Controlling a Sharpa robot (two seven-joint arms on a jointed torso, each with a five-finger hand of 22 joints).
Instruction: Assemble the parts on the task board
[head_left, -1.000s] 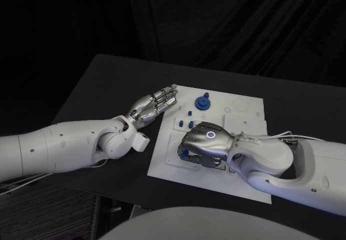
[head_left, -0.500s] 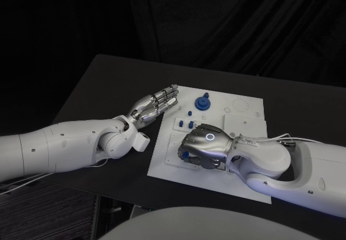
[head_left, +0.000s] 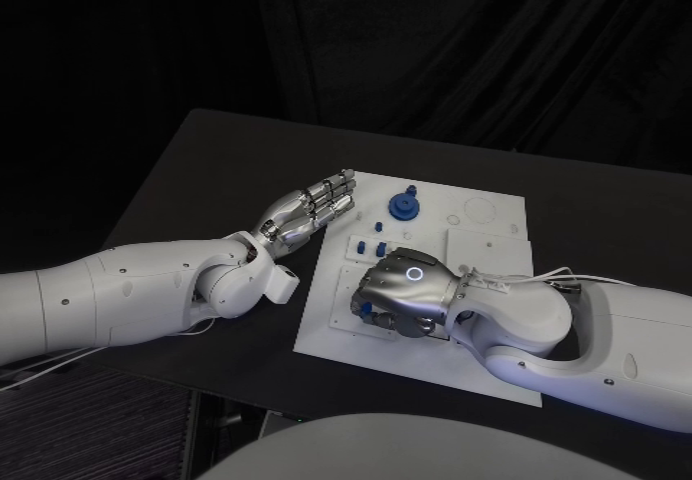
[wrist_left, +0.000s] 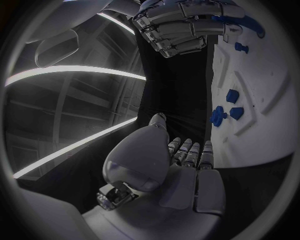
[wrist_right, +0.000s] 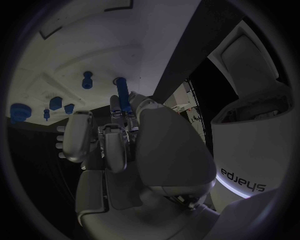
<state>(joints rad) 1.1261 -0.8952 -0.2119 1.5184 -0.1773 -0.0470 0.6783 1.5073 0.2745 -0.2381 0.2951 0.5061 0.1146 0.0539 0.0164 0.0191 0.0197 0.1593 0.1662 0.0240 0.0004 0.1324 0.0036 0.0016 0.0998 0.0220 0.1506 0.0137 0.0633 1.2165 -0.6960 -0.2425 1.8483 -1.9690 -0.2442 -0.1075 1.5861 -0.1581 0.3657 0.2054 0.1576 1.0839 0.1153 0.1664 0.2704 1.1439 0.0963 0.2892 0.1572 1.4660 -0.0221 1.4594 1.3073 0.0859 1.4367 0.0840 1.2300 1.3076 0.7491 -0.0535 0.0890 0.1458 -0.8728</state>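
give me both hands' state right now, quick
Left robot hand: open, fingers out flat at the task board's edge, holding nothing.
Right robot hand: fingers closed on a blue part over the board.

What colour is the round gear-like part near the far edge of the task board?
Blue. The round gear-like part stands on the white task board, clearest in the head view.

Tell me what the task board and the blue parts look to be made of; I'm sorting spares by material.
The task board looks like matte white plastic or painted plate: flat, dull, with shallow recesses. The blue parts look like moulded or printed plastic, evenly coloured with little gloss. The pictures cannot confirm either.
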